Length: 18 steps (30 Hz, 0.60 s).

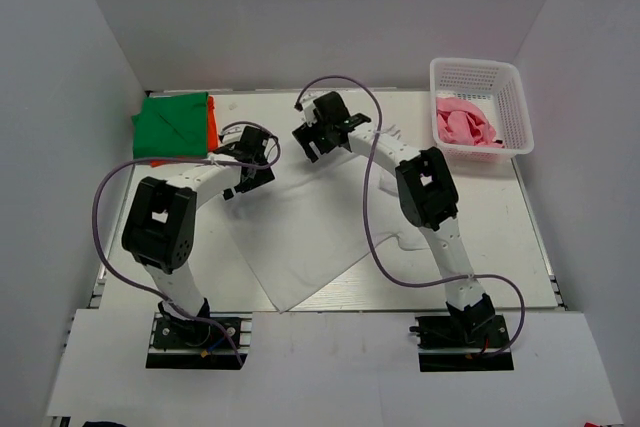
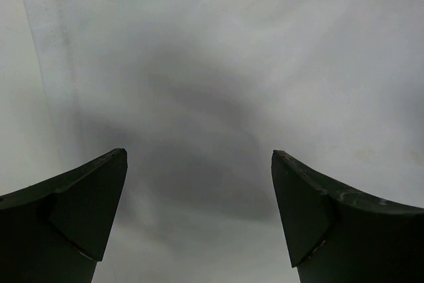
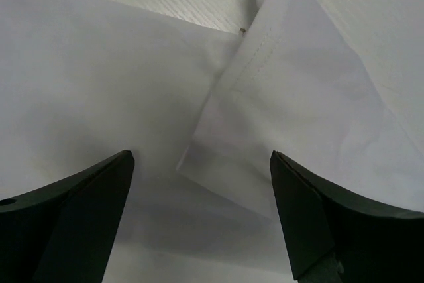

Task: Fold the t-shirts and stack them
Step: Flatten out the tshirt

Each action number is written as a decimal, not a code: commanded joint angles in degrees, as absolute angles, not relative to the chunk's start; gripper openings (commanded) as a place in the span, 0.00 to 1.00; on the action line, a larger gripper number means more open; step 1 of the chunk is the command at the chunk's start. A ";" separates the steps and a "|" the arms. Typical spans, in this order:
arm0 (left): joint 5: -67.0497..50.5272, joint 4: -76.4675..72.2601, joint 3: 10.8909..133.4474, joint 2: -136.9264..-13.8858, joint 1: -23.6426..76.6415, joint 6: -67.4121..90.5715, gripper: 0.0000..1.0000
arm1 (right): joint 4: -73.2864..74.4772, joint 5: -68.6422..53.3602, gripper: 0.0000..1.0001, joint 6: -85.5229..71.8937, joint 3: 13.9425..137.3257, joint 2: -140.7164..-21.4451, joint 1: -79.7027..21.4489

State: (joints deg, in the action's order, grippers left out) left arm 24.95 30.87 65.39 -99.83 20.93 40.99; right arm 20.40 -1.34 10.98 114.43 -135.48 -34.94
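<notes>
A white t-shirt [image 1: 310, 237] lies spread on the table's middle, one corner at the front edge. My left gripper [image 1: 252, 155] is open above its far left part; the left wrist view shows white cloth [image 2: 218, 77] between the open fingers [image 2: 79, 210]. My right gripper [image 1: 318, 127] is open above the shirt's far part; the right wrist view shows a hemmed sleeve [image 3: 298, 97] lying over the cloth. A folded green t-shirt [image 1: 172, 125] lies on an orange t-shirt [image 1: 212, 119] at the far left. A pink t-shirt [image 1: 465, 125] sits in the basket.
A white plastic lattice basket [image 1: 480, 75] stands at the far right corner of the table. Grey walls close in the back and both sides. Purple cables loop over both arms.
</notes>
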 commanded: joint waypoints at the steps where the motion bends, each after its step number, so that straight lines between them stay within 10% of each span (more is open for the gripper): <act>1: 25.32 29.71 67.15 -101.59 19.61 41.75 1.00 | 18.89 4.30 0.87 11.69 118.91 -137.54 -34.98; 18: 26.45 29.09 65.30 -106.60 18.54 38.94 1.00 | 10.99 9.58 0.06 1.32 113.73 -132.10 -32.35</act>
